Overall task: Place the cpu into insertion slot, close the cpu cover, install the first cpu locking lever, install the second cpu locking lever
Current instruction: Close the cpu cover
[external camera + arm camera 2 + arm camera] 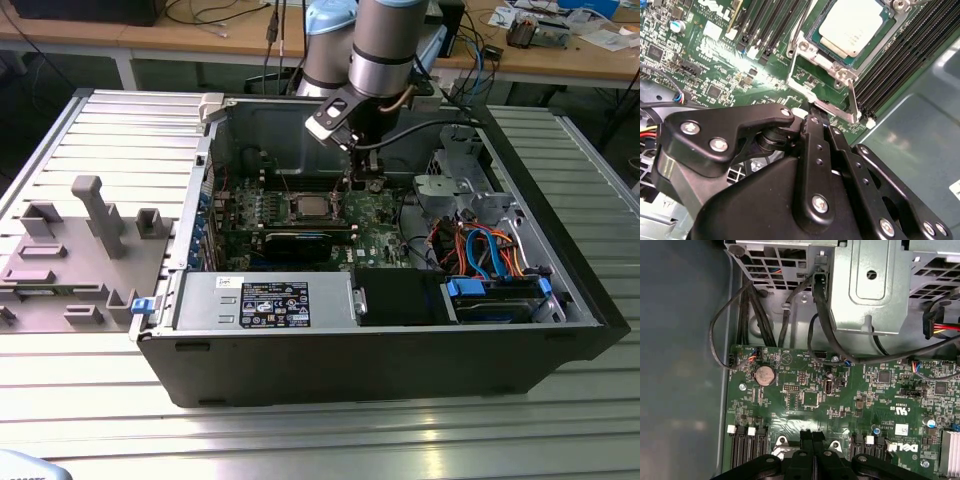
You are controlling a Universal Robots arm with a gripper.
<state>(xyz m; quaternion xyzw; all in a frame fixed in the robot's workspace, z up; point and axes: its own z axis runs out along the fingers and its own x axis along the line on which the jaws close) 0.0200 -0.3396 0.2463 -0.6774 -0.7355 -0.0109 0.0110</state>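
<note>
One step in hand, judging by the layout: closing the cover (835, 109) over the chip (855, 27). To do it well: bear on the free edge of that thin metal cover, far from its hinge. Follow the arc of the hinge rather than shoving straight across. Go slowly and keep it square, so as not to twist it. Steer clear of the memory slots (900, 55) alongside and of the small parts on the green board (715, 60). Ease off once flat on the socket (811, 39) rim, so as not to load the chip.

Seated flat in the socket, silver top bare, in the second wrist view. Cover swung open away from it, green board visible through the cut-out, seemingly hinged at the socket edge nearest the gripper (816, 119). Fingers (812, 150) drawn tight together, hardly a gap, tips right at the cover's free edge. Cannot tell whether any metal lip is caught between them. Near the chip but apart from it, with the whole open cover between. In the exterior view, gripper (358, 183) low inside the computer case (400, 370), just beside the socket on the exterior view's right.
</note>
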